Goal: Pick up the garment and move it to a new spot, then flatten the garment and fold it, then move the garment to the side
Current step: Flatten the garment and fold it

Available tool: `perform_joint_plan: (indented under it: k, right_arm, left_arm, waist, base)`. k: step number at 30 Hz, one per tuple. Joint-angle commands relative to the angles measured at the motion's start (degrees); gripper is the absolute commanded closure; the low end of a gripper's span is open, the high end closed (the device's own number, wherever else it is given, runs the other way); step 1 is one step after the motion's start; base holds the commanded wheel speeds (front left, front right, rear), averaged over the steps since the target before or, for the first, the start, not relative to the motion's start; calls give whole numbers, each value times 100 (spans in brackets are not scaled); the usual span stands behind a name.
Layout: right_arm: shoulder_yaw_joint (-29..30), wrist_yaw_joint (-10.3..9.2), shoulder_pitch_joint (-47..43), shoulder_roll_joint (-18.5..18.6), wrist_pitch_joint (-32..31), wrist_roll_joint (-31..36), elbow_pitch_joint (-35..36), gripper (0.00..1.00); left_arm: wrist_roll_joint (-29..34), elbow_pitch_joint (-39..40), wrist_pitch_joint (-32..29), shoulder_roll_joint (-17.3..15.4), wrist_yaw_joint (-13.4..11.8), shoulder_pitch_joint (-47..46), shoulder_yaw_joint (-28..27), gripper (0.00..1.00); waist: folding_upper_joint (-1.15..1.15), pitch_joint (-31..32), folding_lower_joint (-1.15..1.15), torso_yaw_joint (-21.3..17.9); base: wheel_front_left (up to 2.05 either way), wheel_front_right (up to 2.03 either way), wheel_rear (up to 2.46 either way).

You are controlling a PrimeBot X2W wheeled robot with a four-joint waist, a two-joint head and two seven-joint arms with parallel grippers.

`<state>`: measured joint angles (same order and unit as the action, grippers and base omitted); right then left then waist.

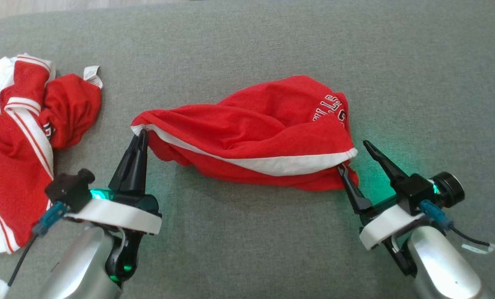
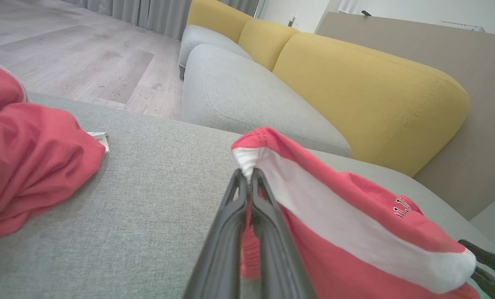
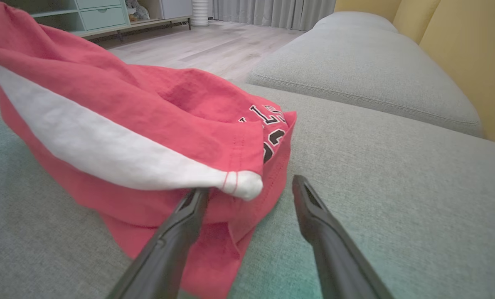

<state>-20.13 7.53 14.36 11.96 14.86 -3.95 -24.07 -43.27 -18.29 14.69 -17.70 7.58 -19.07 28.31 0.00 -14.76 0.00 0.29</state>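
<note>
The red garment (image 1: 251,133), banded in white, is seen bunched and creased near the middle of a grey cushion (image 1: 272,249), well apart from a second red-and-white heap (image 1: 18,124) at the robot's left. One white-edged end is pinched and lifted between the closed fingers of the left gripper (image 1: 141,133). At the other end the right gripper (image 1: 353,154) is held wide open with nothing grasped, one finger tucked beneath the white corner and the other clear of the cloth. The move to a new spot is judged done and flattening only begun. Folding and setting aside are yet to be done. The cushion is flanked by a sofa with yellow backrests (image 2: 355,83). Pale wooden flooring (image 2: 85,54), grey curtains (image 2: 147,12) and a low cabinet (image 3: 97,14) are seen beyond.
</note>
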Motion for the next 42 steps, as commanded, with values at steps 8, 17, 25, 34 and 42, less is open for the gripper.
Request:
perform_joint_plan:
  k: [8, 17, 25, 34, 42]
  right_arm:
    - [-283, -4, 154, 134, 14, 41, 230, 100]
    - [22, -4, 81, 41, 14, 132, 804, 100]
    - [676, -4, 463, 79, 14, 37, 1654, 100]
    - [1469, -4, 2437, 1018, 14, -586, 1620, 100]
    - [1737, -4, 4156, 1740, 14, -636, 1282, 100]
  left_arm:
    - [99, 135, 30, -110, -9, -288, -182, 100]
    - [154, 448, 30, -204, -9, -265, -303, 100]
    - [14, 1169, -22, -571, -9, -751, 78, 100]
    - [93, 1209, -804, -808, -9, -3477, 766, 100]
    - [389, -146, -211, -71, -9, -5960, 1121, 100]
  waist:
    - [0, -46, 0, 34]
    - [0, 59, 0, -193]
    - [0, 21, 0, -480]
    - [0, -648, 0, -662]
    - [0, -1126, 0, -745]
  base:
    - [0, 0, 0]
    - [0, 0, 0]
    - [0, 0, 0]
    - [0, 0, 0]
    - [0, 0, 0]
